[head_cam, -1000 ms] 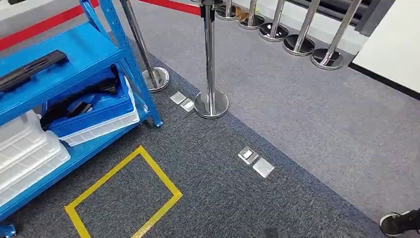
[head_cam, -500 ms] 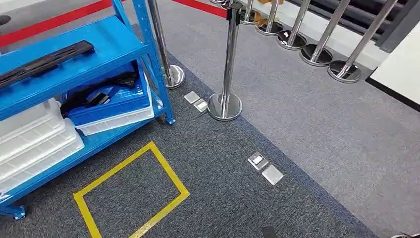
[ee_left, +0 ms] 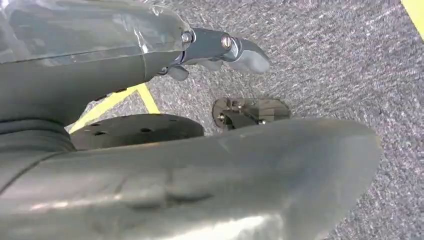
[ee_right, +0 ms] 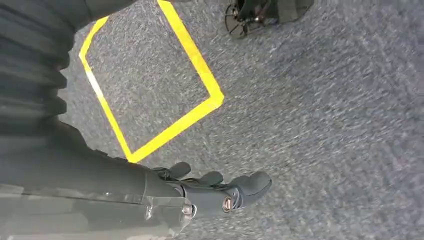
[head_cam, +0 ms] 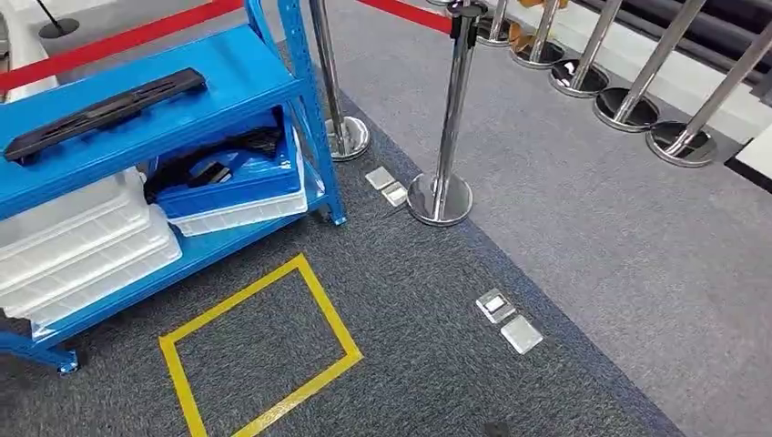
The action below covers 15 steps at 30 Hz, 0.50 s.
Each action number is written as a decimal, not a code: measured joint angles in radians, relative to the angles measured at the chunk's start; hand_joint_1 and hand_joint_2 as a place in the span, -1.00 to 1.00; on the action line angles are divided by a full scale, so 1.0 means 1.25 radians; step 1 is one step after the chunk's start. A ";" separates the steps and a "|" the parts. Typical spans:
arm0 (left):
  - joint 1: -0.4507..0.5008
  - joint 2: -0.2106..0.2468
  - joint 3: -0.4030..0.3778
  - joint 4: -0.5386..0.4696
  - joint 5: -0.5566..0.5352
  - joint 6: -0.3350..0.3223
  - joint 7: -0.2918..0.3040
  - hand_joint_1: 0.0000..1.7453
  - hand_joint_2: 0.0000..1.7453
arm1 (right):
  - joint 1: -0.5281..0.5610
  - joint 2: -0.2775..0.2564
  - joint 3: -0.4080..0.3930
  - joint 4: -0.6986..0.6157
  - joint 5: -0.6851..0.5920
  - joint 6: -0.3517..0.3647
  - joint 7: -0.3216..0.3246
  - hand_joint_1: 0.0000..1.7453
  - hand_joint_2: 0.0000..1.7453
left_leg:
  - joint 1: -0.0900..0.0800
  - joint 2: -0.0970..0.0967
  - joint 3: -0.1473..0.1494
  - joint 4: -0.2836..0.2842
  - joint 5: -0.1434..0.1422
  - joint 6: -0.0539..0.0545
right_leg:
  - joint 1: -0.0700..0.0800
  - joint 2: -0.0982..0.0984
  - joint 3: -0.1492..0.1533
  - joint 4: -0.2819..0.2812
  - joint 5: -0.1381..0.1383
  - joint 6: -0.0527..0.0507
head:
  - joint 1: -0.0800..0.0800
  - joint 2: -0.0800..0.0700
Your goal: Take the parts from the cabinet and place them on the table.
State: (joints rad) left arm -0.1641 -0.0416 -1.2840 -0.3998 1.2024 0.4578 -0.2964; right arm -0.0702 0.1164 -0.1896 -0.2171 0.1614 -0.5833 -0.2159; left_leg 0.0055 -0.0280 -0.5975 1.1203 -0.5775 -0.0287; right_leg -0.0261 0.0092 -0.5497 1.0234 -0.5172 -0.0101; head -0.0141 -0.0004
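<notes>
A blue cabinet stands at the left in the head view. On its top shelf lies a long black part. On the shelf below, a blue bin holds more black parts, with stacked white bins beside it. My left hand hangs over the grey carpet with nothing in it, its thumb and one fingertip showing. My right hand also hangs above the carpet, fingers loosely apart and holding nothing.
A yellow tape square marks the carpet in front of the cabinet, and the same yellow tape lies below my right hand. Chrome stanchions with a red belt stand behind and to the right. Metal floor plates lie near the carpet's edge.
The camera has turned left: the whole scene has shifted right, more of the cabinet has come into view, and a person's shoe has left the lower right corner.
</notes>
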 joint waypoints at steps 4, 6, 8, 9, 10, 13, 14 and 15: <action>0.005 0.000 0.000 0.000 -0.001 -0.003 0.000 -1.00 -1.00 | 0.002 0.000 0.002 0.000 0.000 0.000 0.006 -1.00 1.00 | 0.006 0.013 -0.084 0.160 -0.045 -0.009 | 0.002 -0.028 0.002 0.001 -0.004 -0.003 | -0.001 0.000; 0.006 0.000 0.000 0.000 -0.003 -0.003 0.001 -1.00 -1.00 | 0.001 0.001 0.004 0.000 -0.002 0.000 0.007 -1.00 1.00 | 0.007 0.018 -0.036 0.056 0.021 -0.007 | 0.000 -0.036 0.009 0.001 -0.008 0.001 | -0.001 0.000; 0.004 0.000 0.000 0.000 -0.006 -0.004 0.001 -1.00 -1.00 | 0.001 0.001 0.006 0.000 -0.002 -0.001 0.007 -1.00 1.00 | 0.005 0.052 0.023 -0.073 0.063 0.000 | 0.001 -0.044 0.016 -0.001 -0.013 0.006 | -0.001 0.000; 0.002 0.000 0.000 0.000 -0.006 -0.004 0.001 -1.00 -1.00 | 0.000 0.001 0.007 0.000 -0.002 -0.001 0.007 -1.00 1.00 | -0.003 0.052 0.024 -0.079 0.061 0.003 | 0.006 -0.047 0.016 0.002 -0.016 0.011 | -0.001 0.000; 0.002 0.000 0.000 0.000 -0.006 -0.005 0.001 -1.00 -1.00 | -0.001 0.001 0.008 0.000 -0.002 -0.001 0.008 -1.00 1.00 | -0.003 0.046 0.021 -0.077 0.062 0.008 | 0.005 -0.050 0.017 0.000 -0.016 0.014 | 0.001 0.000; 0.005 0.000 0.000 0.000 -0.006 -0.005 0.001 -1.00 -1.00 | -0.001 0.002 0.012 0.000 -0.002 -0.001 0.008 -1.00 1.00 | 0.001 0.032 0.028 -0.092 0.067 0.026 | 0.002 -0.055 0.026 -0.004 -0.022 0.030 | 0.001 0.000; 0.005 0.000 0.000 0.000 -0.006 -0.005 0.002 -1.00 -1.00 | -0.002 0.002 0.012 0.000 -0.002 -0.001 0.008 -1.00 1.00 | 0.001 0.032 0.033 -0.096 0.069 0.031 | 0.000 -0.037 0.024 0.012 -0.035 0.031 | 0.004 0.000; 0.003 0.000 0.000 0.000 -0.006 -0.005 0.002 -1.00 -1.00 | -0.002 0.002 0.012 0.000 -0.002 -0.001 0.008 -1.00 1.00 | 0.001 0.030 0.033 -0.097 0.069 0.038 | 0.001 -0.023 0.002 0.057 -0.066 0.029 | 0.006 0.000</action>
State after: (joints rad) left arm -0.1602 -0.0412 -1.2837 -0.4002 1.1948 0.4520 -0.2945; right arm -0.0728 0.1183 -0.1743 -0.2174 0.1583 -0.5844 -0.2064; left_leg 0.0068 0.0101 -0.5563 0.9990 -0.4907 0.0192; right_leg -0.0245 -0.0194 -0.5468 1.0952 -0.5993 0.0260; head -0.0065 -0.0004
